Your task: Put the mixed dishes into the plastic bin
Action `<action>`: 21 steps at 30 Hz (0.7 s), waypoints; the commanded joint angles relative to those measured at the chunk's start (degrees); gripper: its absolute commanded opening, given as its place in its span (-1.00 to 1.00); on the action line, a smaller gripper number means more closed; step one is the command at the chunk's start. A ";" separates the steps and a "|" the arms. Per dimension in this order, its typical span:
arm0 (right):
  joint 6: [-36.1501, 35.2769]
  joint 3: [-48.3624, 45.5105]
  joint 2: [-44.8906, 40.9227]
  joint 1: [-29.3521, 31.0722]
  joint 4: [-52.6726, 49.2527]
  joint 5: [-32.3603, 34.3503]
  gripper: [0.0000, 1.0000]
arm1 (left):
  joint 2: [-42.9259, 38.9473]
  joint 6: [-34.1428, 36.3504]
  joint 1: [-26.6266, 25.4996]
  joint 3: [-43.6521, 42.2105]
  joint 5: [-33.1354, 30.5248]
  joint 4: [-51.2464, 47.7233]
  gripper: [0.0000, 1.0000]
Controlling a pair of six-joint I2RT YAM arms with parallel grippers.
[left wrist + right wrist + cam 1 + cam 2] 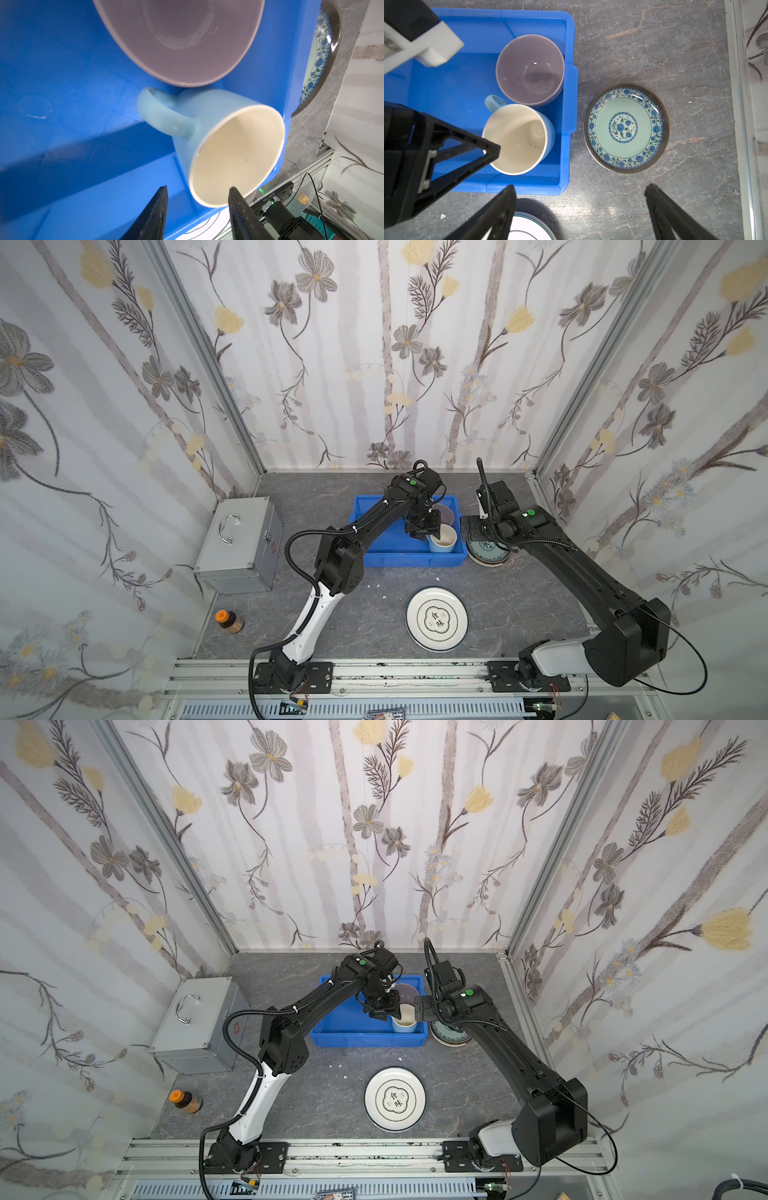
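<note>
In both top views the bin (415, 559) sits mid-table, toward the back wall. The bowl (448, 511) and the mug (443, 540) stand upright in its right end, the mug nearer the front wall. The left gripper (422, 531) hangs over the bin at the mug's left edge. The right gripper (424, 1011) hovers just past the bin's right end, above the teal plate (490, 556), which lies on the table (519, 605). The white plate (395, 1099) lies in front of the bin, well apart from it. A case (239, 543) and a bottle (229, 620) are at the left.

In the left wrist view the left gripper (197, 187) has its jaws apart. One finger (241, 212) is over the mug's (228, 149) cream mouth and the other is outside it, over the bin (62, 72) floor. The gap is far wider than the mug's wall, so nothing is clamped. The mug's handle lies close against the bowl (178, 41); whether they touch I cannot tell.

In the right wrist view the right gripper (580, 185) is spread wide and empty. The teal plate (626, 127) lies flat just beside the bin (570, 116), with a strip of table between them. The mug (517, 139) and bowl (529, 68) stand inside the bin, and a left finger (477, 149) has its tip at the mug's rim. An edge of the white plate (527, 228) shows at the frame's border.
</note>
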 commanded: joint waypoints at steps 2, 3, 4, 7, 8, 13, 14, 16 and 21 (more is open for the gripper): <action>-0.15 1.53 0.90 -0.97 1.80 0.51 0.95 | -2.30 0.97 1.21 1.04 -1.39 -2.96 0.03; -0.08 1.63 1.00 -1.34 2.10 0.36 0.95 | -2.82 0.87 1.55 1.04 -1.73 -3.13 0.03; 0.29 1.63 1.17 -1.92 2.50 0.04 0.95 | -3.45 0.82 1.92 1.06 -2.25 -3.35 0.03; 1.20 1.37 1.60 -3.62 3.53 -1.05 0.93 | -5.25 1.32 3.08 0.96 -4.64 -4.36 0.03; 1.34 1.15 1.61 -4.02 3.86 -1.67 0.90 | -6.05 1.73 3.57 0.59 -5.67 -4.66 0.01; 1.81 -0.69 0.65 -4.47 4.46 -4.57 0.66 | -11.14 3.67 4.96 -6.31 -8.50 -4.09 -0.07; 2.31 -1.67 0.00 -4.41 4.39 -5.21 0.59 | -12.24 3.88 5.12 -7.95 -8.35 -3.58 -0.09; 3.49 -3.78 -1.62 -4.36 4.44 -6.37 0.53 | -14.18 4.16 5.18 -10.37 -8.34 -2.96 -0.12; 8.64 -9.61 -7.49 -2.07 3.00 -8.81 0.46 | -20.24 4.44 5.19 -19.38 -6.60 0.57 -0.13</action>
